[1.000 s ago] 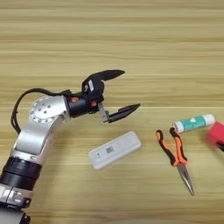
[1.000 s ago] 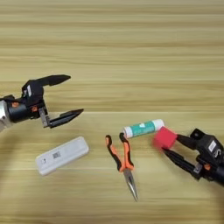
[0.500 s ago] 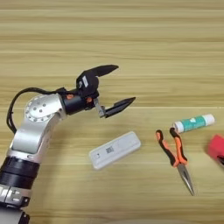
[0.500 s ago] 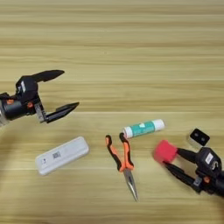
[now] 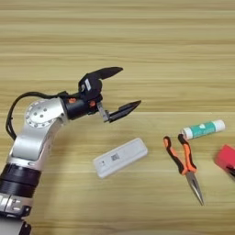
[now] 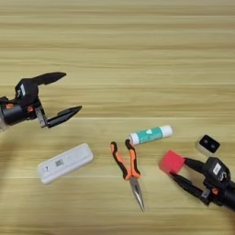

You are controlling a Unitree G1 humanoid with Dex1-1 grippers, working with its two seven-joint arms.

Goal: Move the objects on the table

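Observation:
My right gripper (image 6: 180,169) is at the near right of the table (image 6: 117,41), shut on the small red cube (image 6: 171,161), which sits at its fingertips. Just behind that arm, the small black block with a white mark (image 6: 209,143) lies by itself on the wood. My left gripper (image 5: 130,87) hovers open at the left, one finger high and one low, holding nothing. The red cube (image 5: 226,155) also shows at the right edge of the left eye view.
A white oblong device (image 5: 120,157) lies below the left gripper. Orange-handled pliers (image 6: 128,167) lie in the middle with their tip toward the near edge. A green and white tube (image 6: 150,134) lies between the pliers and the black block.
My right gripper has come down toward the table with the red cube in it, leaving the black block alone. The left gripper has drifted slightly left and away, still open.

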